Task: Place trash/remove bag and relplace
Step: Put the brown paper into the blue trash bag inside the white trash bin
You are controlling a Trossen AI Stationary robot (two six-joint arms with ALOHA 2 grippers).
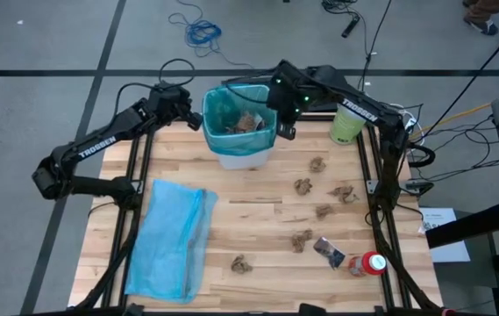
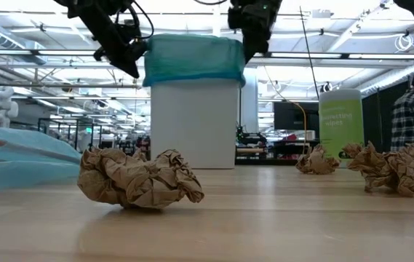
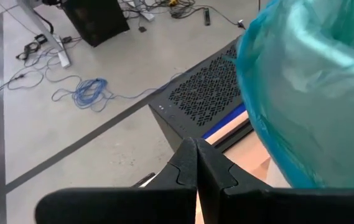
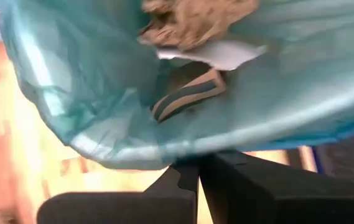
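Observation:
A white bin (image 1: pixel 247 156) stands at the table's far middle, lined with the teal bag (image 1: pixel 230 109), whose rim folds over its top (image 2: pixel 192 60). Brown paper trash (image 4: pixel 195 22) lies inside. Several more crumpled wads (image 1: pixel 302 185) lie on the table's right half, and one (image 2: pixel 140 178) lies near the front. My left gripper (image 3: pixel 195 167) is shut just off the bin's left side (image 1: pixel 198 118), apart from the bag (image 3: pixel 313 93). My right gripper (image 4: pixel 198 168) is shut at the bag's right rim (image 1: pixel 281 112). My right gripper's shut fingertips come steeply from above and stand right against the folded-over rim of the bag (image 4: pixel 183 149) at the bin's right side. Whether they touch the plastic or have any of it between them, I cannot tell.
A pale blue bag (image 1: pixel 172 237) lies flat on the table's left half. A tall green canister (image 1: pixel 347 121) stands at the far right, close to my right arm. A silvery wrapper (image 1: pixel 328 252) and a red-and-white object (image 1: pixel 370 263) lie near the front right corner.

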